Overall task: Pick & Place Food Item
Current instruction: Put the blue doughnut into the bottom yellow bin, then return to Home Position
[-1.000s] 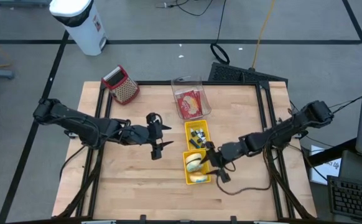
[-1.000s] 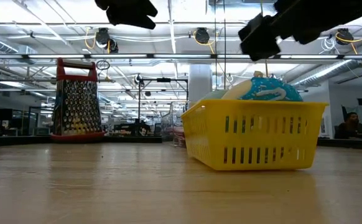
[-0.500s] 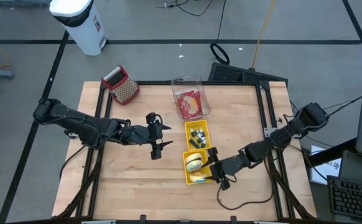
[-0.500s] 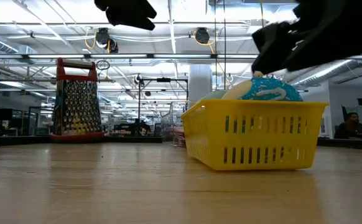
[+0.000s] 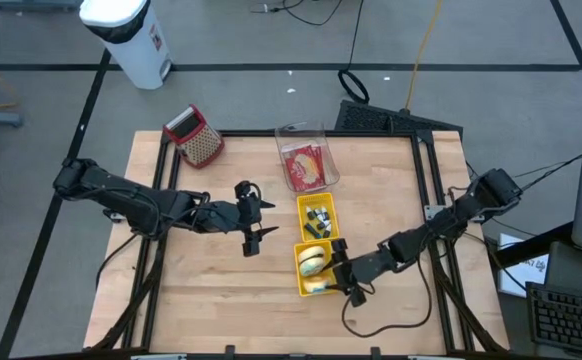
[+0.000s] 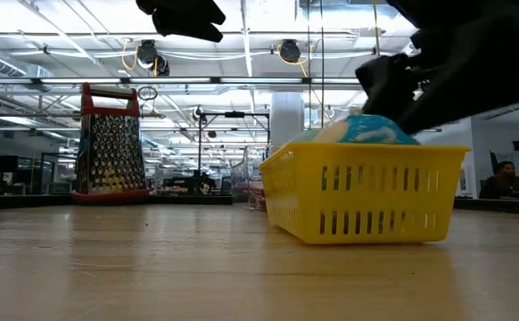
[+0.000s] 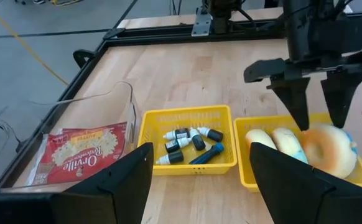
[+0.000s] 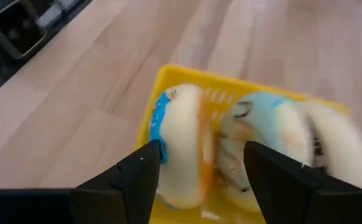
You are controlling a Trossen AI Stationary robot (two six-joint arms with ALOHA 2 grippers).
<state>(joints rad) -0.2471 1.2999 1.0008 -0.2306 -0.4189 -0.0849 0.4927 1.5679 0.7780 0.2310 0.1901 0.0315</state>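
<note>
Several doughnuts lie in the near yellow basket [image 5: 313, 268]: one has blue icing [image 8: 180, 140], and the one beside it has pale blue icing [image 8: 265, 140]. My right gripper [image 5: 335, 272] hangs open, slanting down over this basket. In the left wrist view its two fingers [image 7: 300, 102] point down at the top of a doughnut [image 7: 327, 149]. I cannot tell whether they touch it. In the low view the gripper [image 6: 438, 76] sits right above the doughnuts [image 6: 366, 129]. My left gripper [image 5: 259, 218] waits open in the air, left of the baskets.
A second yellow basket [image 5: 318, 215] with small bottles stands just beyond the first. Farther back is a clear tub [image 5: 305, 160] holding a red popcorn bag. A metal grater [image 5: 197, 137] stands at the far left corner. Bare wood lies left of the baskets.
My right gripper has sunk toward the doughnut basket, shifted a little toward the table's near edge and turned slightly. In the low view it has come down from above the basket to just over the doughnuts. The blue-iced doughnut has shifted and turned in its basket; the baskets have stayed put.
</note>
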